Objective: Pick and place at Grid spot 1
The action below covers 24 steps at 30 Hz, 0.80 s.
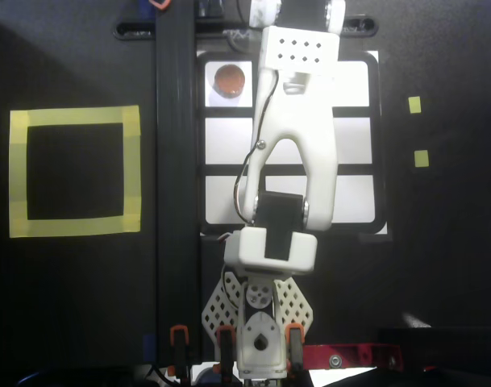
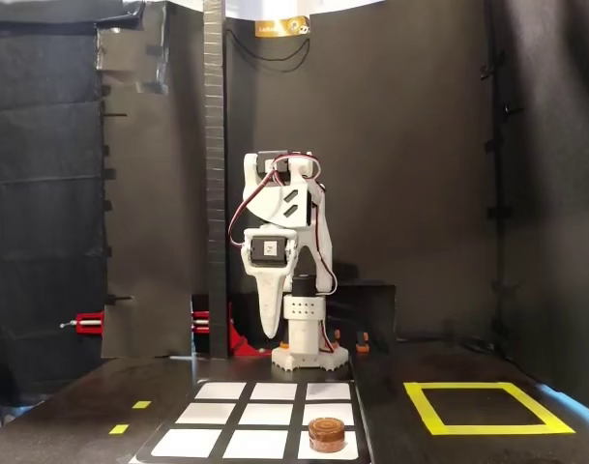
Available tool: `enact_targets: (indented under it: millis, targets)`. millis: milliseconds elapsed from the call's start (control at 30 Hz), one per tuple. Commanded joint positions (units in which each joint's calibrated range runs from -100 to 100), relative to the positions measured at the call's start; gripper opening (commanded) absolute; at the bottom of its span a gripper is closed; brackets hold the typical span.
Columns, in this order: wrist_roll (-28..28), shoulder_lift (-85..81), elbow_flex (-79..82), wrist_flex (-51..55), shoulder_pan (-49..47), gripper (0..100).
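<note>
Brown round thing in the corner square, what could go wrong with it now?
The brown puck sits inside the corner cell; the gripper hangs above the grid, apart from it. Moving off, the arm might swing low and nudge the puck out of its cell. The arm also hides cells in the overhead view, so a slip could go unseen.

The arm is 3D-printed in matte white plastic, its links smooth and rounded, with a forked upper link. Black servo blocks sit in the joints. A flat white plate carries two rows of small round holes. Thin red, white and black cables loop beside the links. The white base has perforated lattice feet and orange clamp handles.
</note>
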Motion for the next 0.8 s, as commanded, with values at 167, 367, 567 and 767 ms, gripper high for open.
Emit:
enact_targets:
  millis: [167,367,567,767]
  targets:
    - [-0.88,-15.89,14.58,-17.77,-2.59,0]
    - [-0.83,-40.01,44.82,-37.78,-5.27,0]
    - [-0.49,-67.48,71.22,-47.25,-6.95,0]
    - [-0.44,-88.25,89.83,-50.48,-6.95,0]
